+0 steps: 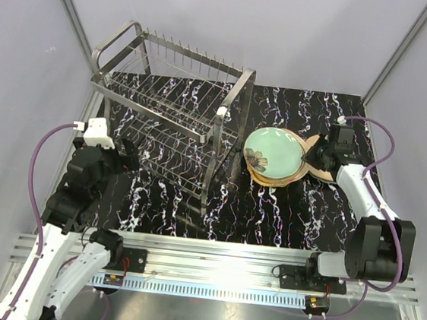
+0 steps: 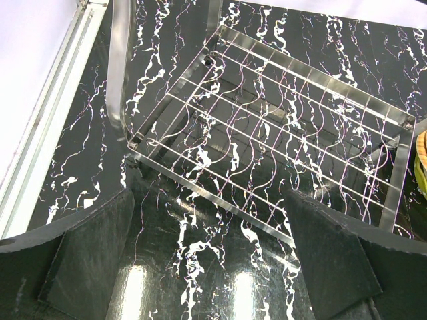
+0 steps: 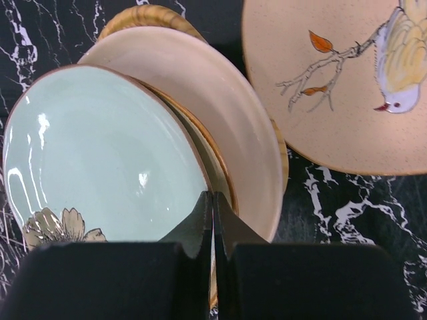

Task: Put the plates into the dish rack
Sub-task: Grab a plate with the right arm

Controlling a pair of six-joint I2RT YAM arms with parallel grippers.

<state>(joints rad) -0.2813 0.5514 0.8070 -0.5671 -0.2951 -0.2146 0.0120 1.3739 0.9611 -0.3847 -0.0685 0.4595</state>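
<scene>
A stack of plates [image 1: 276,160] lies right of the dish rack [image 1: 169,109]. The mint-green flower plate [image 3: 100,153] is on top, over a pink-cream plate [image 3: 220,107] and an orange wicker one [image 3: 150,15]. A beige plate with a painted bird [image 3: 340,87] sits beside the stack. My right gripper [image 3: 213,200] is at the stack's right edge [image 1: 313,157], shut on the mint-green plate's rim. My left gripper [image 2: 213,267] hangs open and empty above the mat, just in front of the rack's lower tier [image 2: 280,113]. The rack holds nothing.
The black marbled mat [image 1: 269,212] covers the table. The rack's upright end frame [image 1: 215,160] stands close to the plate stack's left side. White enclosure walls and an aluminium rail [image 1: 219,252] bound the area.
</scene>
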